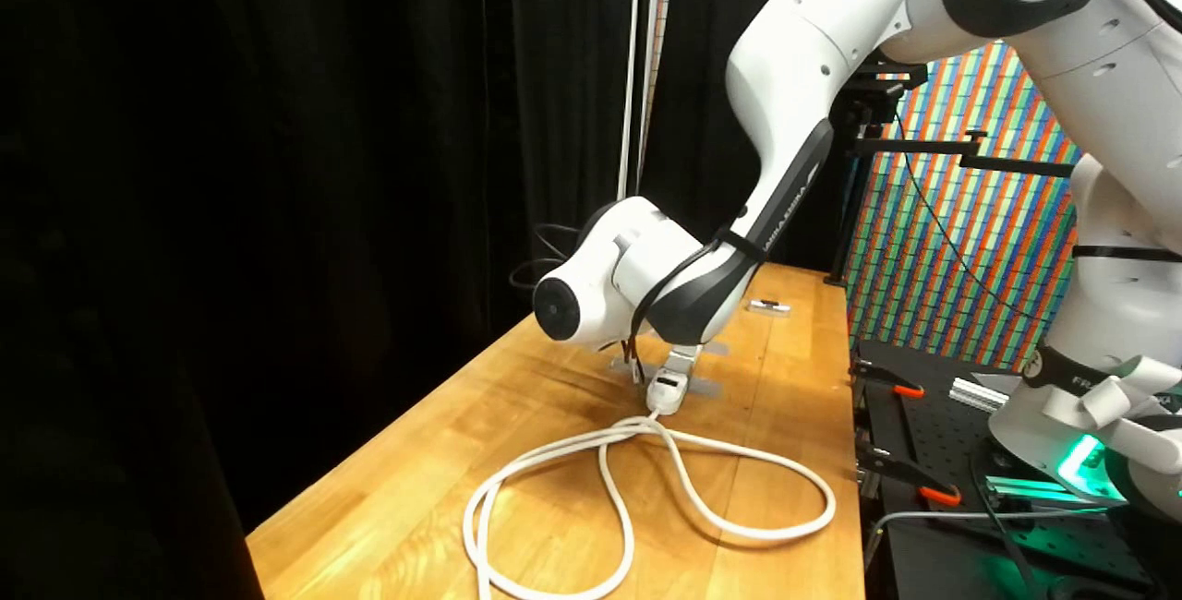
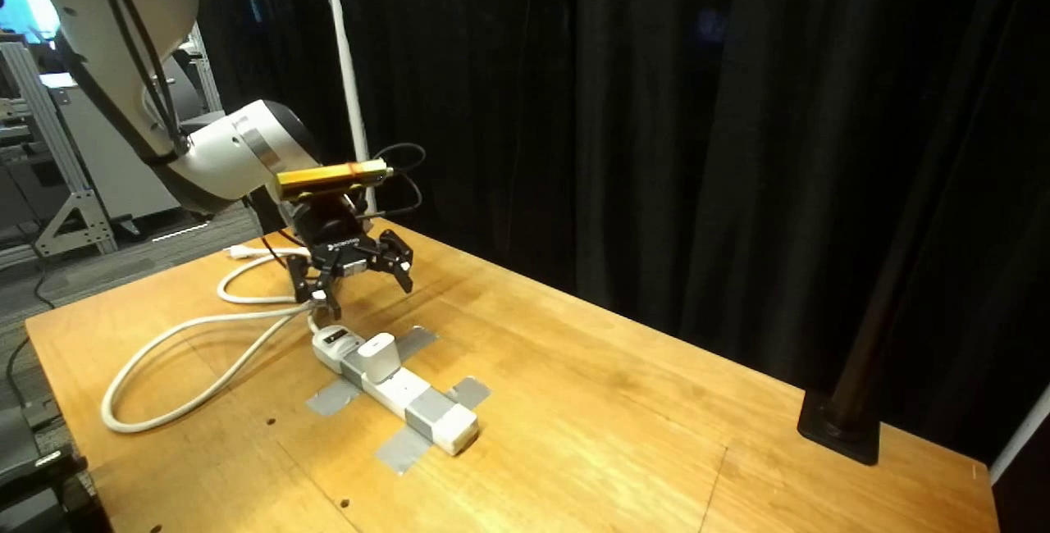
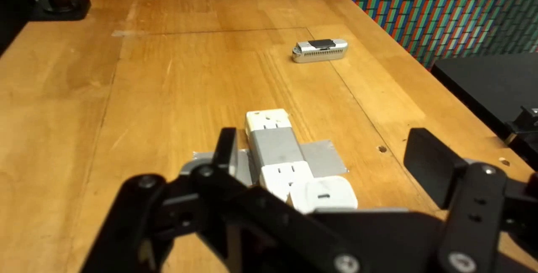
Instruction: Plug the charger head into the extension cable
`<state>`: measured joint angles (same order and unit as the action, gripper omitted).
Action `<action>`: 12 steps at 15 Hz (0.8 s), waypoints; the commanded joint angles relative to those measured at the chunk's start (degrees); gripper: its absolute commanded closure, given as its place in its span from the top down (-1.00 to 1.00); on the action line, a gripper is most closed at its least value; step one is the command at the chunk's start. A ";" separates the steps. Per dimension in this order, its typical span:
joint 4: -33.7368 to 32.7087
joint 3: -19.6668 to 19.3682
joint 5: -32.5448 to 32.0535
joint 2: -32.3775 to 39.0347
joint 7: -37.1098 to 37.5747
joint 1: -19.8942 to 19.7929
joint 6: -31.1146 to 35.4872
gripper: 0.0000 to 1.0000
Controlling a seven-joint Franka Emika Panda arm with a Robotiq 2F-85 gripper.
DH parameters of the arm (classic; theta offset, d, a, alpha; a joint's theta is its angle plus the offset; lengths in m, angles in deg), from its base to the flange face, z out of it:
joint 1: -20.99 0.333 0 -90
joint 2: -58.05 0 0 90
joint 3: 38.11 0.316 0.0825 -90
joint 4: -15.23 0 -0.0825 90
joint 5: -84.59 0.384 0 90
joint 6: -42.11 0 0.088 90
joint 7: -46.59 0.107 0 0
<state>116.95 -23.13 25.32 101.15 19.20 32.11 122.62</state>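
Here's the Robotiq gripper (image 2: pixel 366 289), hanging above the wooden table (image 2: pixel 615 426), spread wide and holding nothing! Lower down and near it, but apart, stands the white charger head (image 2: pixel 379 359), upright on the extension power strip (image 2: pixel 404 389), nearer the end where the white cord (image 1: pixel 766 534) joins; how fully it's seated, the views can't tell. Grey tape (image 2: pixel 404 449) crosses that strip onto the table. Out sweeps the cord in big loops, its plug (image 2: pixel 239 252) near the edge. Farther along sits a grey vented device (image 3: pixel 320 56), a black pole base (image 2: pixel 835 439) stands at the table's edge, and a black curtain (image 2: pixel 656 189) hangs alongside.
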 commanded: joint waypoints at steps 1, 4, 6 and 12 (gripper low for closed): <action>5.03 1.83 2.16 -8.96 -7.31 -2.41 3.33 1.00; 9.46 3.13 5.70 -15.24 -15.04 -5.10 9.39 1.00; 14.54 3.35 8.88 -20.07 -18.26 -6.76 15.26 1.00; 30.95 2.24 20.28 -33.65 -28.20 -9.26 33.75 1.00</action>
<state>137.67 -20.58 41.03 77.06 -4.14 23.75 148.02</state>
